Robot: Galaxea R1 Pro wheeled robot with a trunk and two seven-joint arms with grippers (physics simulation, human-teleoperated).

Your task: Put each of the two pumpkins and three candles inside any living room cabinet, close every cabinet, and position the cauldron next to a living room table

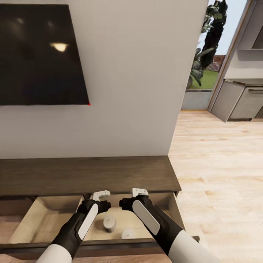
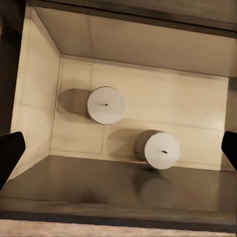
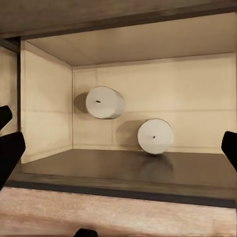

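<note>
Two stubby off-white candles [image 2: 106, 104] [image 2: 159, 149] stand in the dark brown cabinet's open beige drawer [image 1: 47, 215] — left claw [image 1: 101, 195] and right claw [image 1: 139, 192] both spread wide, empty.

The cabinet [image 1: 87, 175] has a drawer [image 1: 51, 215] pulled open — two candles [image 1: 109, 223] [image 1: 128, 233] stand upright on its pale floor, near each other but apart.

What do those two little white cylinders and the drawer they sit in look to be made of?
The two candles look like matte off-white wax: each has a smooth flat top with a small dark wick dot. The open drawer seems pale beige board with faint panel seams, set in a cabinet of dark brown, grained wood.
</note>
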